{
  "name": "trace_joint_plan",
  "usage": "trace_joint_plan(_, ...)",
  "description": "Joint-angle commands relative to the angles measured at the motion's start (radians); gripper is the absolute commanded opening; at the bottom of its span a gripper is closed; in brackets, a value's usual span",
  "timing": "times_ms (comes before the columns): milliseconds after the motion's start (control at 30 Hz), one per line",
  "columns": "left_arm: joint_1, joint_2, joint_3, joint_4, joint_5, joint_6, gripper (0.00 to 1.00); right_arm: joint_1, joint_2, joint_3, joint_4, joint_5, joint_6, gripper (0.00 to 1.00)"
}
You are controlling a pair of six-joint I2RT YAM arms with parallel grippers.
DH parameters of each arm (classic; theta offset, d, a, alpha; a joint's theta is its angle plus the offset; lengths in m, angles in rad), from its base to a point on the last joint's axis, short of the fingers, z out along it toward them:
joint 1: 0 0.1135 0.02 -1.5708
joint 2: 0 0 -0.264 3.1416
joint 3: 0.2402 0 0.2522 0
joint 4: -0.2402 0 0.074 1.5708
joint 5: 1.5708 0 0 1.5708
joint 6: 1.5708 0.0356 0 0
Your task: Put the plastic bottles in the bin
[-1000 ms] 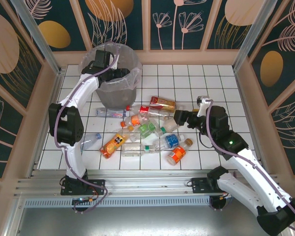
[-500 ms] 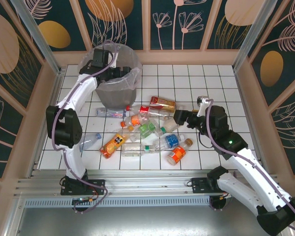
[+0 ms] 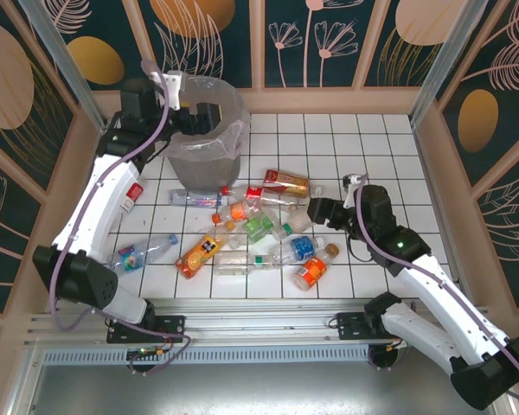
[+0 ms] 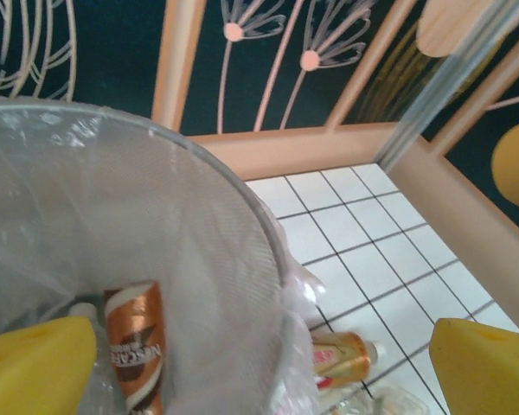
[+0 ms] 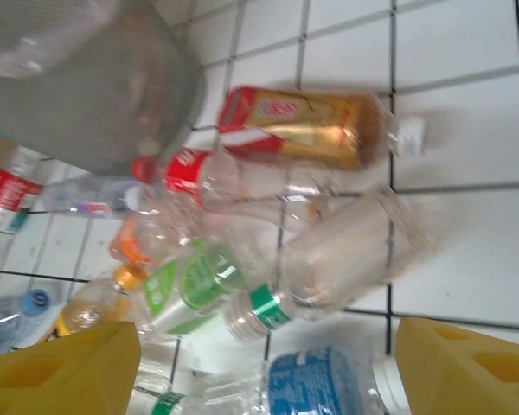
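Note:
The bin (image 3: pixel 234 124), grey with a clear liner, stands at the far left. My left gripper (image 3: pixel 197 114) hovers over its mouth, open and empty; its wrist view looks down the bin's wall (image 4: pixel 199 259) at a brown-labelled bottle (image 4: pixel 135 346) lying inside. Several plastic bottles lie heaped mid-table: a gold one (image 3: pixel 285 181), a green-labelled one (image 3: pixel 259 226), a blue-labelled one (image 3: pixel 301 248). My right gripper (image 3: pixel 314 207) hangs well above the table at the heap's right edge, open. Between its yellow fingers (image 5: pixel 467 367) lie the blue-labelled bottle (image 5: pixel 329 385) and a clear green-banded bottle (image 5: pixel 329 259), neither touched.
Two more bottles lie at the left by my left arm, one red-labelled (image 3: pixel 134 194) and one blue-capped (image 3: pixel 147 251). An orange-labelled bottle (image 3: pixel 199 252) and another orange one (image 3: pixel 311 272) lie near the front. Wooden walls close in the tiled table (image 3: pixel 372 147) on three sides.
My left gripper opened over the bin, and the arm swung up and out to the left. My right gripper crept toward the heap with its jaws drawing narrower.

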State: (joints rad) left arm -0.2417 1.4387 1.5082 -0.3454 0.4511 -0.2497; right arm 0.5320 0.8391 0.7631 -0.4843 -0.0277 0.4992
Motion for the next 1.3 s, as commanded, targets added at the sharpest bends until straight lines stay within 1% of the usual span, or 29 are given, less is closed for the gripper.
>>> trace_joint_plan(0,0.002,-0.079,-0.098,0.047,0.188,-0.035,0.99,0.003,0.025,0.008,-0.12,0.057,0.078,0.75)
trace_joint_plan(67,-0.003,-0.144,-0.184,0.073,0.258,-0.058,0.98,0.003,0.031,-0.001,-0.161,0.086,0.125,0.72)
trace_joint_plan(200,-0.026,-0.26,-0.325,0.111,0.342,-0.094,0.98,0.004,0.037,-0.03,-0.221,0.107,0.213,0.71)
trace_joint_plan(267,-0.06,-0.31,-0.393,0.133,0.366,-0.115,0.98,0.005,0.036,-0.054,-0.242,0.103,0.257,0.69)
trace_joint_plan(367,-0.142,-0.346,-0.471,0.156,0.362,-0.128,0.99,0.005,0.035,-0.087,-0.264,0.088,0.307,0.68)
trace_joint_plan(467,-0.212,-0.349,-0.521,0.163,0.35,-0.131,0.98,0.006,0.035,-0.116,-0.296,0.09,0.351,0.65)
trace_joint_plan(600,-0.256,-0.353,-0.581,0.197,0.332,-0.131,0.98,0.009,0.02,-0.163,-0.284,0.072,0.404,0.62)
trace_joint_plan(733,-0.274,-0.34,-0.61,0.252,0.356,-0.151,0.99,0.01,0.024,-0.199,-0.251,0.065,0.442,0.61)
trace_joint_plan(1000,-0.285,-0.314,-0.622,0.27,0.361,-0.137,0.98,0.01,0.046,-0.27,-0.134,0.048,0.484,0.61)
trace_joint_plan(1267,-0.292,-0.284,-0.622,0.281,0.364,-0.14,0.99,0.01,0.116,-0.312,-0.017,0.047,0.5,0.61)
